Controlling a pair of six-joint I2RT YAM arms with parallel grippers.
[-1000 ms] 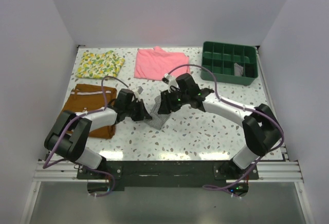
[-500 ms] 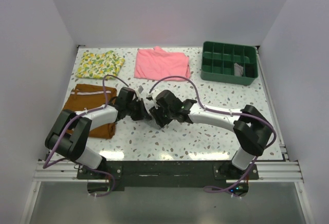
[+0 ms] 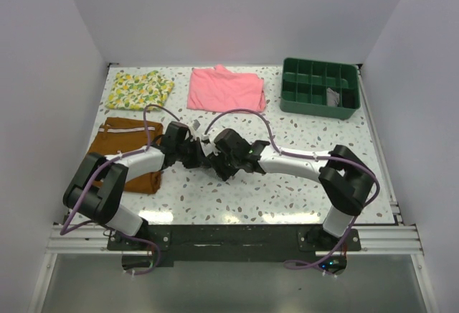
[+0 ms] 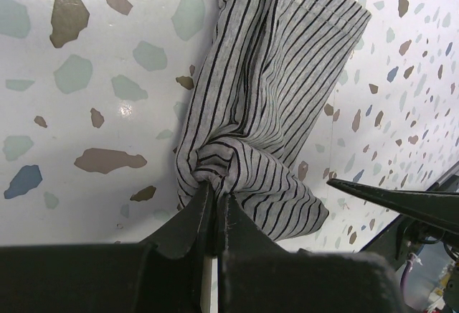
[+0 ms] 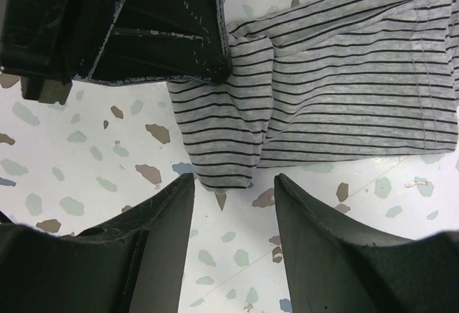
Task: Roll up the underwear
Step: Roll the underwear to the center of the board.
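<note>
Left side's unchanged: your left claw (image 4: 214, 191) is pinched tight on a bunched bit of the underwear (image 4: 265, 112), mid tabletop (image 3: 287, 191). What changed is your right arm. It came down and turned, so the right claw (image 5: 233, 184) now hovers just beside it, prob setup for the roll imo. It's abt half open over the striped edge, holding nothing.

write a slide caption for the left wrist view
The left gripper pinches a bunched fold of the striped underwear on the speckled table.
</note>
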